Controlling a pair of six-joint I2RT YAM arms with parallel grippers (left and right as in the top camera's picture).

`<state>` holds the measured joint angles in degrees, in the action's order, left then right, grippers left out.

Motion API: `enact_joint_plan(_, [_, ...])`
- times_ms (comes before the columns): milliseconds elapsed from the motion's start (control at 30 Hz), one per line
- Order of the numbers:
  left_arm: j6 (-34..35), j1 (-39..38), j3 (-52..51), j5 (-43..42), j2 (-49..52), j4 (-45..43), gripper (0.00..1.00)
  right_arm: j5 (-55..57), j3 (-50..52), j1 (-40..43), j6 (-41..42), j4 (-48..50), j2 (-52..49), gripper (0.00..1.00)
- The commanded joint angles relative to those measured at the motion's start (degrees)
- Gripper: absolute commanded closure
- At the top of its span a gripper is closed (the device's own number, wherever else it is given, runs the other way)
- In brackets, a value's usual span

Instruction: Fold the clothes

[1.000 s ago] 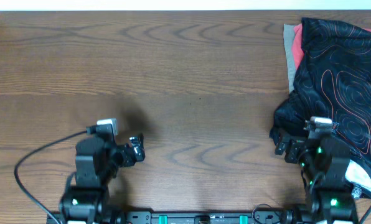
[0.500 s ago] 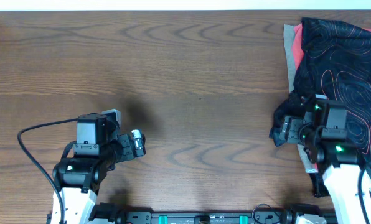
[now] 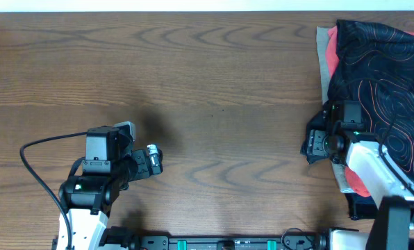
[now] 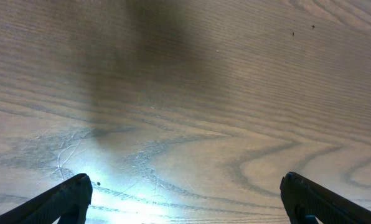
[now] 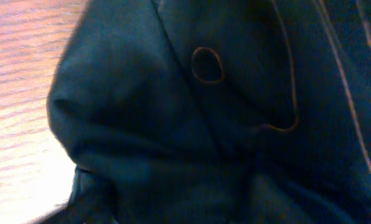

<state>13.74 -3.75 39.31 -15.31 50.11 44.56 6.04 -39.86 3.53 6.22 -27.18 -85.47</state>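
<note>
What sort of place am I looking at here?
Probably a robotics lab or test bench: a wooden table, a left arm and right arm at its near edge, and heaped clothes at one corner.

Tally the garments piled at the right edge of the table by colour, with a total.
Black jersey: 1
Coral-red T-shirt: 1
Beige garment: 1
Total: 3
</note>
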Motion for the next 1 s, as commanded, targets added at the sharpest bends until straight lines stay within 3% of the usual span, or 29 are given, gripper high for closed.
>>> enact_joint_plan(0, [0.6, 0.3, 1.5, -0.7, 0.0, -0.1, 0.02, 1.5, -0.9, -0.6, 0.1, 0.1, -1.9, 0.85])
enact_joint_plan(33, [0.6, 0.3, 1.5, -0.7, 0.0, 0.0, 0.02, 1.1, -0.9, -0.6, 0.2, -0.3, -2.1, 0.99])
enact_joint_plan(167, [0.6, 0.3, 1.5, -0.7, 0.0, -0.1, 0.02, -3.2, -1.4, -0.6, 0.1, -1.8, -1.0, 0.99])
enact_joint_plan(400, [0.6, 0.3, 1.5, -0.7, 0.0, -0.3, 0.02, -24.8, -5.4, -5.0, -1.1, -5.1, 5.3, 0.99])
enact_joint_plan(533, [0.6, 0.3, 1.5, -0.8, 0.0, -0.9, 0.02, -31.0, -5.8, -13.7, 1.2, -1.4, 7.4, 0.99])
enact_joint_plan(833, [0.6, 0.3, 1.5, -0.8, 0.0, -3.5, 0.02, -25.5, -5.8, -36.6, 12.2, 17.3, 4.8, 0.99])
enact_joint_plan(900, [0.6, 0.3, 1.5, -0.8, 0.0, -3.8, 0.02, -22.4, -5.8, -40.5, 12.7, 19.9, 3.7, 0.92])
enact_joint_plan(933, [0.6, 0.3, 1.5, -0.8, 0.0, -4.0, 0.02, -21.4, -5.8, -41.9, 12.7, 20.6, 3.4, 0.83])
enact_joint_plan(967, [1.2, 0.3, 1.5, -0.8, 0.0, -4.2, 0.02, -20.2, -5.8, -43.0, 12.6, 21.0, 3.0, 0.62])
